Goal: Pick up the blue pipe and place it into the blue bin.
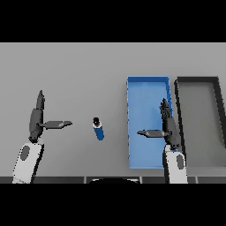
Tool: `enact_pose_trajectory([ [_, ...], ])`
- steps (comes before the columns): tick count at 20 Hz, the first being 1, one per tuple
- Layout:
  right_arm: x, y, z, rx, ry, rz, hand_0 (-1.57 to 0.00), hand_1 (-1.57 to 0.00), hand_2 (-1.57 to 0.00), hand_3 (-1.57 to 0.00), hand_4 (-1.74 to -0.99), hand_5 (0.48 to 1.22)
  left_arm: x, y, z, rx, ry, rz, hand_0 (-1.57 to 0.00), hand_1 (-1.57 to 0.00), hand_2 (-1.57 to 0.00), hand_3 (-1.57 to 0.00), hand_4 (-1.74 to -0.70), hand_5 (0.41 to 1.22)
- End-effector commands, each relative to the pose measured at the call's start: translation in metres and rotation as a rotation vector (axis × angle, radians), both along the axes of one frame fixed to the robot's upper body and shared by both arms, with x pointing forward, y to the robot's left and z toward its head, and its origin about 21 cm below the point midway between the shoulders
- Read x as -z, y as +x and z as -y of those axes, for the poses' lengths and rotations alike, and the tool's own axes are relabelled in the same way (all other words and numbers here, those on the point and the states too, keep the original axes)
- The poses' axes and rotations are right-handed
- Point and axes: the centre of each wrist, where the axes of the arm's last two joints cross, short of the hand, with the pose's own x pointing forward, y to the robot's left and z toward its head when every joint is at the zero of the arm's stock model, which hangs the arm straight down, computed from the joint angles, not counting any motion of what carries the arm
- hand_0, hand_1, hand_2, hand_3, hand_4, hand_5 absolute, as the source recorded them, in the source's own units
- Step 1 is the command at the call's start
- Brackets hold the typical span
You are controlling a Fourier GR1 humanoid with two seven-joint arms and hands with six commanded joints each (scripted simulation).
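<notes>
Right hand nearest, coming in from the lower edge, over the right part of the blue bin. Fingers straight and pointing away, thumb stuck out sideways to the left across the bin floor. Spread wide, holding nothing, touching nothing visible.

Left hand at the left side of the grey table, same pose mirrored: fingers straight up the view, thumb out toward the middle. Wide open too, empty.

Blue pipe standing upright on the table between the two hands, roughly centre, closer to the bin than to the left hand's palm. Short, dark end facing up. Clear of both hands; left thumb tip pointing toward it but well apart. Just left of the bin's left wall, not touching.

Blue bin rectangular, long side running away from the robot, nothing inside apart from the right hand hovering above it. Dark grey bin directly beside it on the right, walls close together, cut off by the right edge of the view. Nothing visible inside.
</notes>
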Motion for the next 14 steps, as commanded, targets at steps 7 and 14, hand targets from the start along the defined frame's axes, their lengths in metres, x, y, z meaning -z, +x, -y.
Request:
enact_pose_trajectory([
  [7, -0.001, -0.010, 0.007, -0.047, -0.109, 0.058, 0.00, 0.00, 0.00, 0.00, -1.222, 0.603, -0.001, -0.011, -0.016, 0.131, 0.077, 0.021, 0.00, 0.00, 0.00, 0.00, -1.01, 0.586],
  [14, -0.012, -0.026, 0.010, -0.125, -0.245, 0.073, 0.00, 0.00, 0.00, 0.00, -1.226, 0.593, 0.000, -0.026, -0.040, 0.336, 0.152, -0.009, 0.00, 0.00, 0.00, 0.00, -1.01, 0.589],
])
